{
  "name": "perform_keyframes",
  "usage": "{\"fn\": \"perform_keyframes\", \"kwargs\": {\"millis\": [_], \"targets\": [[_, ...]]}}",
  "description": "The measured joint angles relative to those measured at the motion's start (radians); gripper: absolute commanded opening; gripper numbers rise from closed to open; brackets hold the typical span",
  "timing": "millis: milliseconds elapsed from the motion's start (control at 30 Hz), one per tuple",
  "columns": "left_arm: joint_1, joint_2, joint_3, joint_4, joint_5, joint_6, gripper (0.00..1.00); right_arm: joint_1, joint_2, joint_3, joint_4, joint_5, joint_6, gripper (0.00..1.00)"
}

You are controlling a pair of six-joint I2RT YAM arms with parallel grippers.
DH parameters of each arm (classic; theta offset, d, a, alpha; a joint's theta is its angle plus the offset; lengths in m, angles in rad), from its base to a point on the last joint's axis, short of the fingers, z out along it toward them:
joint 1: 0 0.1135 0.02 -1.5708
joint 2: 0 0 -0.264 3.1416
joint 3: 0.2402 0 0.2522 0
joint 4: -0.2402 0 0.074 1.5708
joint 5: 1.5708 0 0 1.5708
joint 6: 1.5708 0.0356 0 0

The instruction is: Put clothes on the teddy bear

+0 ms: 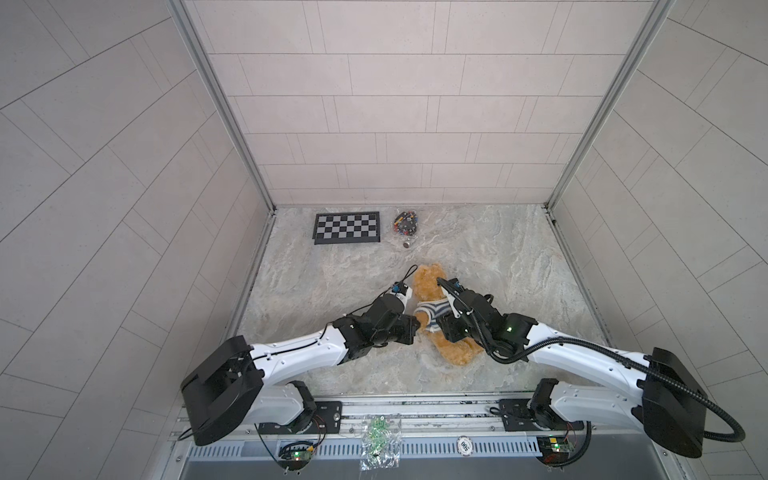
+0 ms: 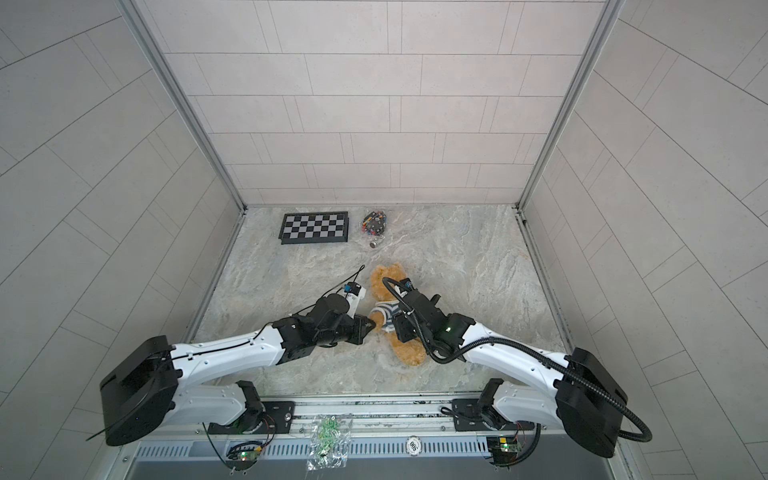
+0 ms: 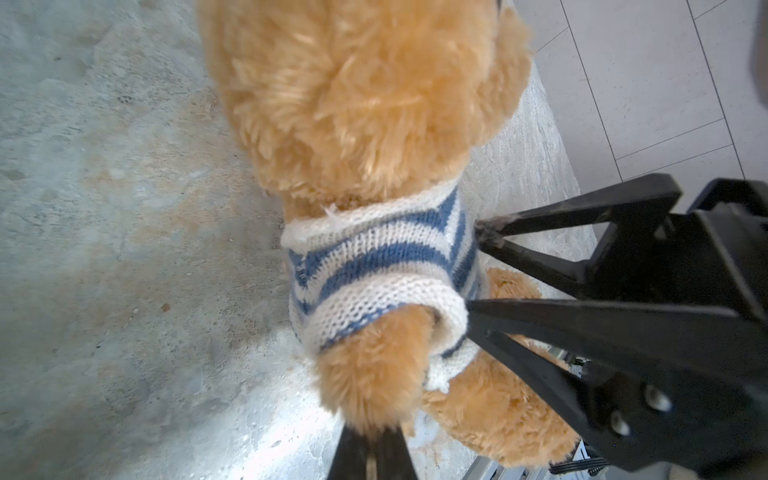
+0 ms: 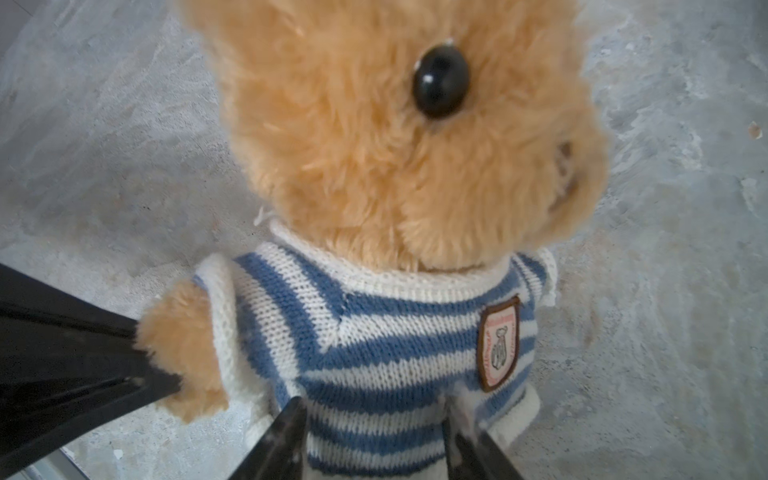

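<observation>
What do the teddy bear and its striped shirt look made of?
The teddy bear: long-pile synthetic plush, probably; golden fibres stand fluffy and matte. The striped shirt: knitted yarn, likely cotton or acrylic; visible stitch loops, cream edges. The chest patch: apparently woven, stitched brown border.

We see pale tiled walls [image 1: 374, 104] on three sides of a marbled grey surface [image 1: 498, 257], with metal posts [image 1: 221, 104] at its far corners.
</observation>
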Motion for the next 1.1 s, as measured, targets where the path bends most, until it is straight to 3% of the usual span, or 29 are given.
{"fn": "perform_keyframes", "kwargs": {"millis": [233, 700, 1100], "targets": [[0.000, -0.042, 0.000, -0.034, -0.006, 0.000, 0.00, 0.000, 0.036, -0.008, 0.057, 0.000, 0.033, 0.44], [0.018, -0.050, 0.000, -0.035, 0.040, 0.003, 0.00, -0.027, 0.035, -0.050, 0.107, 0.013, 0.027, 0.21], [0.052, -0.042, -0.025, -0.016, 0.106, 0.004, 0.00, -0.063, 0.038, -0.068, 0.147, 0.013, 0.015, 0.13]]}}
